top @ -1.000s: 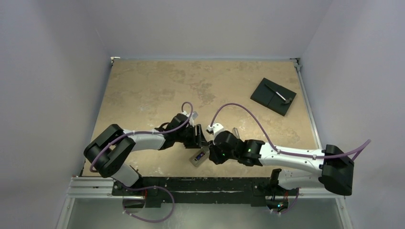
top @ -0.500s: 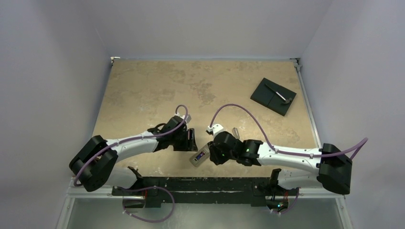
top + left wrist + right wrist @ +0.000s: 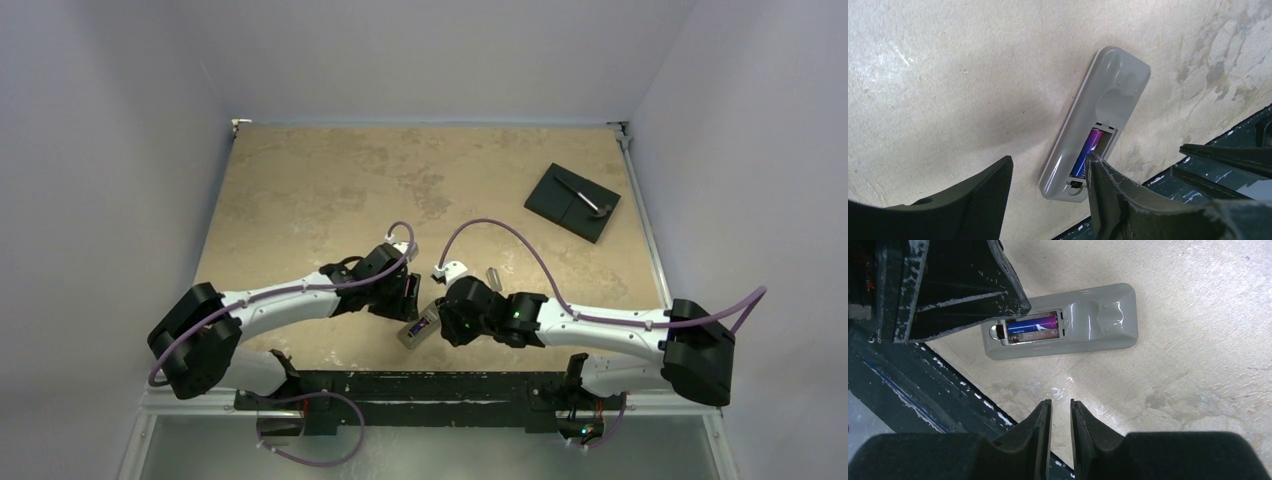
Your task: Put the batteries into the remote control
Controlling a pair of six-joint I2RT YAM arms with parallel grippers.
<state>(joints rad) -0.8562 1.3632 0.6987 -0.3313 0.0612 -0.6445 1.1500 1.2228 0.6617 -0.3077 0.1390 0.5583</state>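
Note:
The remote control (image 3: 417, 328) lies grey back up near the table's front edge, between the two grippers. Its battery bay is uncovered, and a bluish-purple battery (image 3: 1032, 326) lies in it, seen too in the left wrist view (image 3: 1087, 150). My left gripper (image 3: 1048, 160) is open just over the bay end of the remote control (image 3: 1103, 110). One of its fingertips (image 3: 1091, 159) is above the bay's edge, clear of the battery; the other stands off to the side over bare table. My right gripper (image 3: 1060, 404) hovers beside the remote control (image 3: 1073, 325), jaws a narrow gap apart with nothing between them.
A black square plate (image 3: 572, 202) with a small tool on it lies at the back right. A narrow grey strip (image 3: 492, 276) lies just behind the right wrist. The dark rail (image 3: 420, 385) of the arm bases runs close along the remote's near side.
The left gripper pulled back to the left, away from the remote, then returned to its bay end. The right gripper and the remote have hardly moved.

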